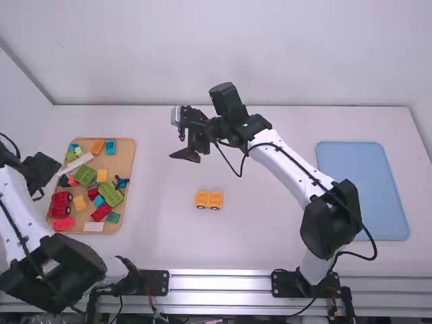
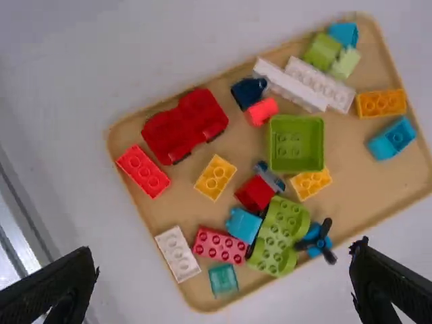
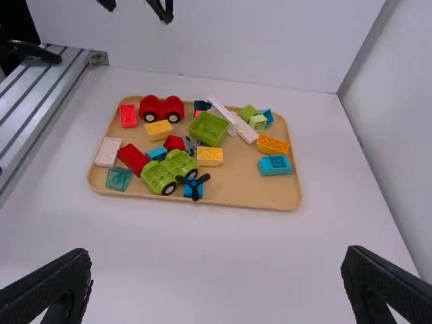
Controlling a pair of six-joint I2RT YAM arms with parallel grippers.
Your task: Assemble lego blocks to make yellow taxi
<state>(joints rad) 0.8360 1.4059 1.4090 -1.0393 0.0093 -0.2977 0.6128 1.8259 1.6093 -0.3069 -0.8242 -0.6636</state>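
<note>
Tabletop (image 1: 270, 253) of white carries a small yellow toy car (image 1: 208, 200), which stands apart from everything else on it, between a tan tray (image 1: 125, 156) and a blue mat (image 1: 363, 190). The high view shows the car with dark wheels along its near side. The left claw (image 1: 38, 192) is by the tray's outer side, and the left wrist view shows its two fingers wide apart with nothing between them. The right claw (image 1: 177, 146) hangs beyond the car, on the side away from the arm bases; its fingers are apart too, and empty.

The tray holds loose blocks. Two yellow bricks (image 2: 215, 178) lie there, one near a red wheeled base (image 2: 185, 126) and the other just beside an open green box (image 2: 295, 144). An orange brick (image 2: 381, 103) and a bright blue brick (image 2: 391, 139) sit near each other toward the far end. A green wheeled base (image 2: 278, 236) lies between a dark red brick (image 2: 219, 244) and a blue propeller piece (image 2: 317, 237). Closer to the arm bases are a bright red brick (image 2: 143, 171), a white brick (image 2: 177, 254) and a clear teal block (image 2: 223, 279). Long white pieces (image 2: 291, 86) rest near two small green blocks (image 2: 322, 51).
</note>
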